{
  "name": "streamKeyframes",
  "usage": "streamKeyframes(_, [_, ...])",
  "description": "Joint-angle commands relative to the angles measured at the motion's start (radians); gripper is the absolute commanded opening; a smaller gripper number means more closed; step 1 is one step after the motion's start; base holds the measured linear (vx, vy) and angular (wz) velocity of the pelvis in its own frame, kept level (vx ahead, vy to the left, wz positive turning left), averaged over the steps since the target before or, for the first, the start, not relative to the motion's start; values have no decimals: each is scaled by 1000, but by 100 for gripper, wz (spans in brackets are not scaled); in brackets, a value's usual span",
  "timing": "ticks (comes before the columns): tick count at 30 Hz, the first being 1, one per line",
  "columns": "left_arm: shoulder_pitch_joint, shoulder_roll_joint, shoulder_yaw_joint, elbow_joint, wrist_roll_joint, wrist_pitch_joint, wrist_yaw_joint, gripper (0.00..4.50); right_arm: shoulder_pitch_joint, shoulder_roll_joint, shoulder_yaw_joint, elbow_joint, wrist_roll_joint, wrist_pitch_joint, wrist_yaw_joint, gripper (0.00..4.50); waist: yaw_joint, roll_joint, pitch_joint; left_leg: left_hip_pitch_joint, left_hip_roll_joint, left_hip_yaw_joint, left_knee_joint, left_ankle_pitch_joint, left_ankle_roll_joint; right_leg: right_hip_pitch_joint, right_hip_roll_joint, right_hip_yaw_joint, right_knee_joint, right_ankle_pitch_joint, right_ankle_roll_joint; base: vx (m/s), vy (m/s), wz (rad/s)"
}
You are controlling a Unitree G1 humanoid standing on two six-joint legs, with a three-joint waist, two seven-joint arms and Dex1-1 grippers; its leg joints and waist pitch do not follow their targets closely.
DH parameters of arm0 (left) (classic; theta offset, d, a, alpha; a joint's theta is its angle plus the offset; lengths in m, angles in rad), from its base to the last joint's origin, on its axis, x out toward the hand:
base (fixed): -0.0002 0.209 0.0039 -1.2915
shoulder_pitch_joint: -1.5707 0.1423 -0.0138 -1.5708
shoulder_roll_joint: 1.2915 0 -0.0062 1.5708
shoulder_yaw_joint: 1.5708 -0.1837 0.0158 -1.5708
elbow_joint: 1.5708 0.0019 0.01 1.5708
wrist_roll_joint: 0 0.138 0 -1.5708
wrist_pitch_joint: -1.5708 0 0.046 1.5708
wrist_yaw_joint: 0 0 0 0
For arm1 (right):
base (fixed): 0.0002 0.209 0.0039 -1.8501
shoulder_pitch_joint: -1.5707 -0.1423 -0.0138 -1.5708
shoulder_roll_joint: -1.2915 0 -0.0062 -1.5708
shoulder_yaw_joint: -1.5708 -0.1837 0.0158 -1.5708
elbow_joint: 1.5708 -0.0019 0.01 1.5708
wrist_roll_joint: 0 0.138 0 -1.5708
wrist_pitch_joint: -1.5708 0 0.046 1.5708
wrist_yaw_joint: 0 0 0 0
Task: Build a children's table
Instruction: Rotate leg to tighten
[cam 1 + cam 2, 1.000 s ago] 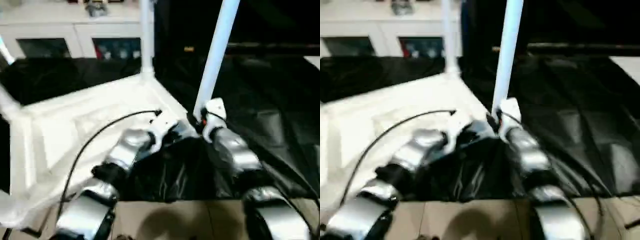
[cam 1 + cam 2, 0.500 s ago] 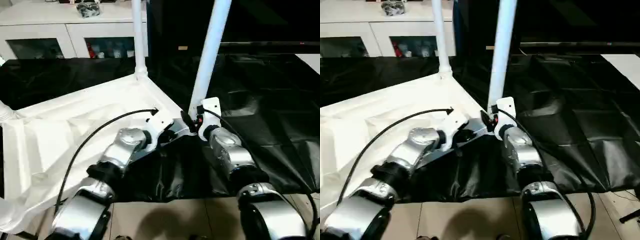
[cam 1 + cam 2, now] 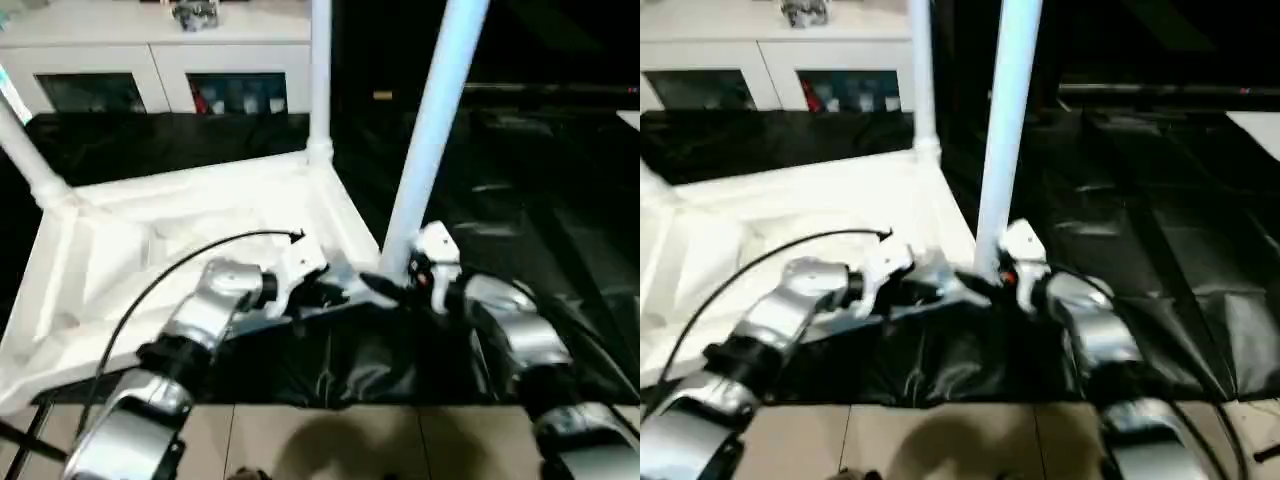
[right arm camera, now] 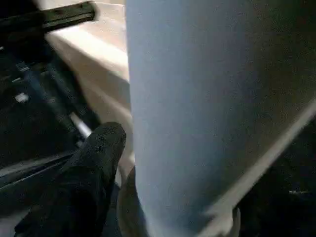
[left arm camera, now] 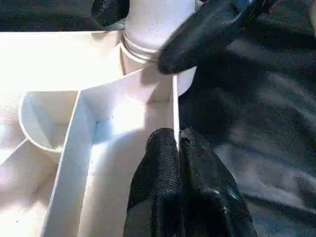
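Silver forearms reached in from the near edge, and both met at the closest corner of the upturned tabletop [image 3: 200,215], which lay ribbed side up on the black-covered counter [image 3: 560,230]. The left end effector [image 5: 178,143] was pinched shut on the thin white rim wall right beside that corner socket, bracing the piece. The right end effector [image 3: 385,287] sat at the foot of the nearest leg [image 3: 432,130], one black finger [image 4: 94,158] lying just beside the tube; from the right wrist view its fingers looked spread around the leg rather than clamped, though the far finger was hidden behind the tube. That leg stood upright in its socket, its flared collar [image 5: 148,47] meeting the socket rim. Further back, a second leg [image 3: 320,75] stood in the far corner, and a third leg [image 3: 30,150] rose at the far left. Beyond them ran a white cabinet [image 3: 150,60]. The step in hand read as seating this near leg: best done by keeping the rim pinch firm so the tabletop could not slide, holding the tube plumb, and pressing straight down along its axis rather than levering sideways against the socket.
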Motion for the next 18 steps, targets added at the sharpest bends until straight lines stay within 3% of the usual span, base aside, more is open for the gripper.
streamKeyframes(1, [-12,4,-6,-62,-41,-12,-50,0,18,-7,49,-44,8,31,74,299,3,-13,-67,29,13,-1,-68,-425,41,38,-10,6,-66,-391,-177,0,0,0])
streamKeyframes(6, [-1,19,-12,-81,-48,6,-83,0,25,-22,65,-66,5,44,107,255,9,-13,-67,31,14,0,-67,-416,34,37,-12,9,-62,-386,-180,0,0,0])
streamKeyframes(14, [7,35,-18,-98,-53,22,-106,0,44,-37,85,-112,2,73,139,250,13,-15,-69,30,13,3,-63,-382,40,38,-11,11,-59,-347,-185,0,0,0])
streamKeyframes(18, [-1,19,-8,-82,-41,18,-51,0,49,-10,74,-112,12,80,105,250,11,-14,-69,30,13,3,-62,-385,40,38,-12,11,-58,-356,-184,0,0,0])
